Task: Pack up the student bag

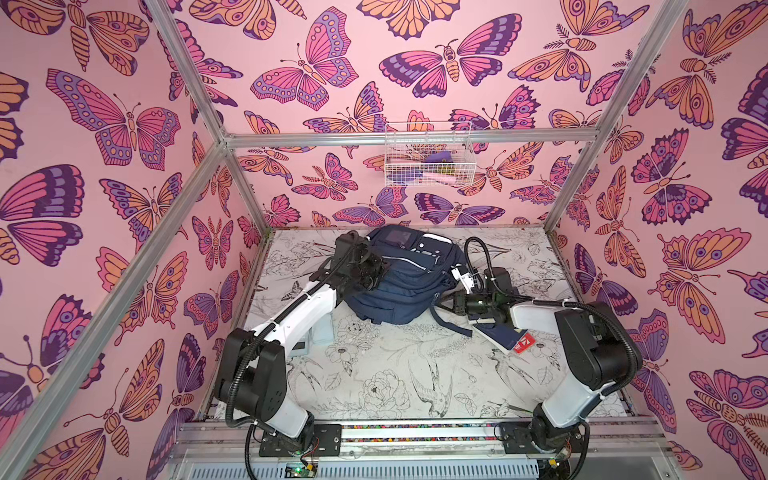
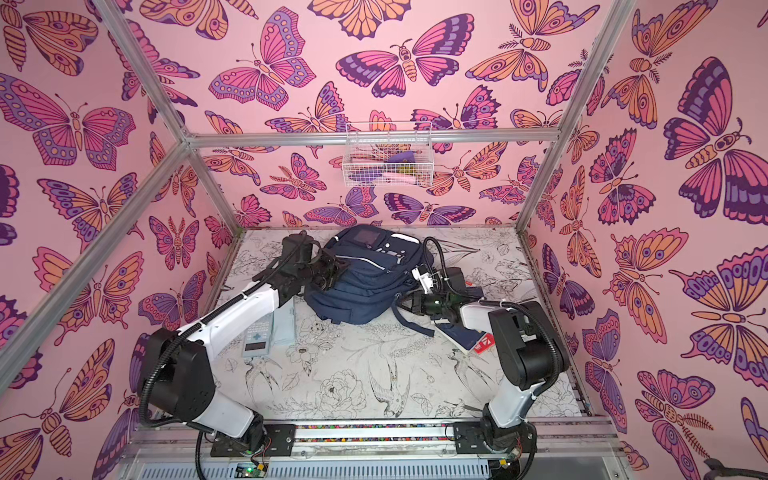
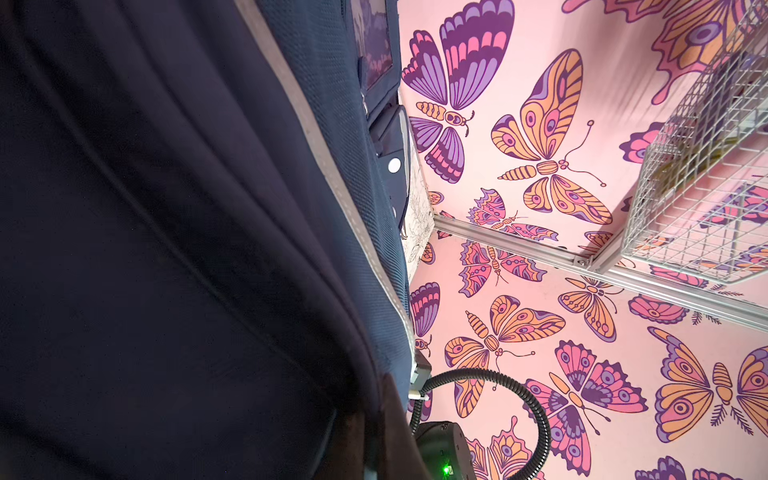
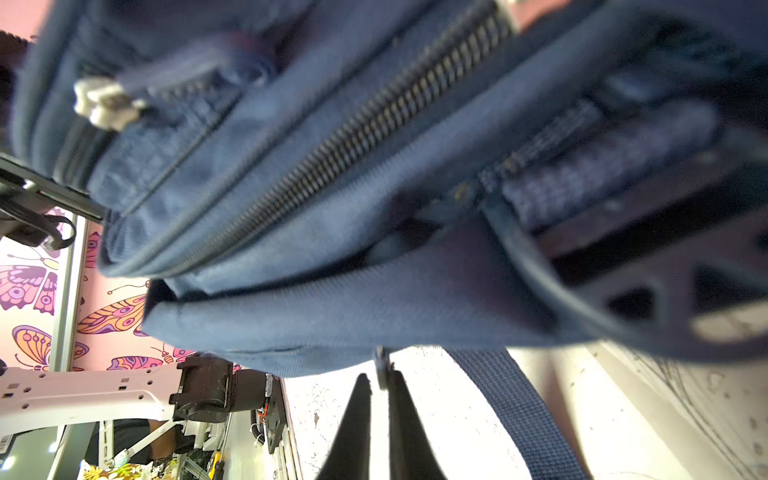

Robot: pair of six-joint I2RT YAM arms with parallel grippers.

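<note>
One student bag point(image 1: 409, 274): left jaws shut at its nine o'clock, right jaws barely parted around a metal pull point(image 4: 380, 363).

The student bag point(image 4: 291, 316) is showing rough woven cloth and a bumpy, ridged zip point(image 4: 374, 120) close to the right gripper's fingers point(image 4: 353, 428), which are looking like smooth, dull black plastic.

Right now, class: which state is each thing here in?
student bag: lying on the table, front up.
left gripper: shut, at the bag's side.
right gripper: jaws nearly together by a metal pull; grip unclear.
wire basket: hanging, holding items.
</note>
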